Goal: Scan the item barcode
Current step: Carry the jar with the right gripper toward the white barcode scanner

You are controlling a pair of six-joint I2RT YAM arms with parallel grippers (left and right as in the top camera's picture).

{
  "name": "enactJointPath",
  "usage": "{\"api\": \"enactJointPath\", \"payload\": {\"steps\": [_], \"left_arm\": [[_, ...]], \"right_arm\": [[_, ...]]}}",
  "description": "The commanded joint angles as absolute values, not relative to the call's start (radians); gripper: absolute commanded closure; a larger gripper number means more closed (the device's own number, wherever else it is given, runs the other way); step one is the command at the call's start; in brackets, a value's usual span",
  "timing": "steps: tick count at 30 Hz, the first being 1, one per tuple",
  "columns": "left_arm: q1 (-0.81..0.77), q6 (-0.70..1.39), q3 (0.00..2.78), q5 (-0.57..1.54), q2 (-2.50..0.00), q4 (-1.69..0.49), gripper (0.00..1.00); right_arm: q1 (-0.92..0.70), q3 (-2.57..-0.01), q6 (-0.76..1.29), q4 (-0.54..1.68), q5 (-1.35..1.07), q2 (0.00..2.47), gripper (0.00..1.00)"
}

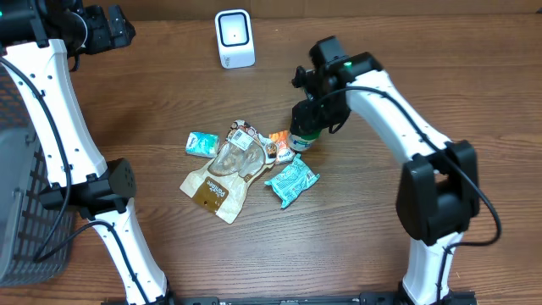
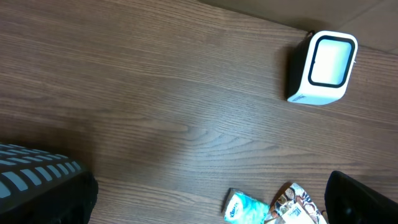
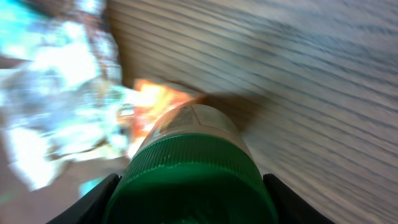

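Note:
A small jar with a green screw cap (image 1: 304, 137) is held just over the right edge of a pile of packets in the middle of the table. My right gripper (image 1: 307, 125) has closed on it from above and is lifting it. In the right wrist view its black fingers (image 3: 99, 196) press both sides of the green cap (image 3: 193, 171), shut on it. The white barcode scanner (image 1: 235, 38) stands at the far edge, its window (image 2: 328, 61) facing up. My left gripper (image 2: 208, 202) hovers at the far left, open and holding nothing.
The pile holds a tissue pack (image 1: 201, 142), a brown snack pouch (image 1: 220, 176), a teal packet (image 1: 291, 180) and an orange packet (image 1: 279, 146) beside the jar. A dark mesh basket (image 1: 21, 212) stands at the table's left edge.

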State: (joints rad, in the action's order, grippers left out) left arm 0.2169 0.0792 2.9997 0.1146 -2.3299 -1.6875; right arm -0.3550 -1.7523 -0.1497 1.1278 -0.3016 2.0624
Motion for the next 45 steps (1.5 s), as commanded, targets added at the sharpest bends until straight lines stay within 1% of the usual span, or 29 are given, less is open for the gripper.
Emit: {"api": "enactJointPath", "payload": {"steps": [1, 5, 6, 8, 11, 17, 23, 29, 33, 35, 36, 38, 40, 45], "left_arm": [[0.22, 0.093, 3.017, 0.107, -2.295, -1.689, 0.0], [0.22, 0.093, 3.017, 0.107, -2.295, -1.689, 0.01], [0.22, 0.093, 3.017, 0.107, -2.295, -1.689, 0.0], [0.22, 0.093, 3.017, 0.107, -2.295, -1.689, 0.0], [0.22, 0.093, 3.017, 0.107, -2.295, -1.689, 0.0], [0.22, 0.093, 3.017, 0.107, -2.295, -1.689, 0.0], [0.219, 0.093, 3.017, 0.107, -2.295, -1.689, 0.0], [0.22, 0.093, 3.017, 0.107, -2.295, -1.689, 0.0], [0.22, 0.093, 3.017, 0.107, -2.295, -1.689, 0.0], [0.22, 0.093, 3.017, 0.107, -2.295, -1.689, 0.0], [0.22, 0.093, 3.017, 0.107, -2.295, -1.689, 0.0], [0.22, 0.093, 3.017, 0.107, -2.295, -1.689, 0.0], [0.22, 0.093, 3.017, 0.107, -2.295, -1.689, 0.0], [0.22, 0.093, 3.017, 0.107, -2.295, -1.689, 0.0]], "right_arm": [[-0.273, -1.802, -0.244, 1.126, -0.642, 1.935, 0.77], [-0.201, -1.802, -0.35, 1.145, -0.949, 1.919, 0.77], [-0.169, -1.802, -0.413, 1.166, -1.091, 1.919, 0.77], [-0.149, -1.802, -0.458, 1.178, -1.183, 1.919, 0.77], [-0.139, -1.802, -0.468, 1.173, -1.245, 1.919, 0.77], [-0.14, -1.802, -0.481, 1.178, -1.294, 1.919, 0.77], [-0.14, -1.802, -0.481, 1.177, -1.279, 1.919, 0.78], [-0.153, -1.802, -0.48, 1.176, -1.156, 1.919, 0.78], [-0.184, -1.802, -0.475, 1.163, -0.982, 1.919, 0.78], [-0.212, -1.802, -0.423, 1.132, -0.824, 1.919, 0.79], [-0.24, -1.801, -0.354, 1.095, -0.675, 1.92, 0.82], [-0.282, -1.801, -0.312, 1.045, -0.504, 1.921, 0.85], [-0.321, -1.801, -0.31, 0.995, -0.371, 1.923, 0.87], [-0.41, -1.801, -0.312, 0.832, -0.072, 1.925, 0.86]]}}
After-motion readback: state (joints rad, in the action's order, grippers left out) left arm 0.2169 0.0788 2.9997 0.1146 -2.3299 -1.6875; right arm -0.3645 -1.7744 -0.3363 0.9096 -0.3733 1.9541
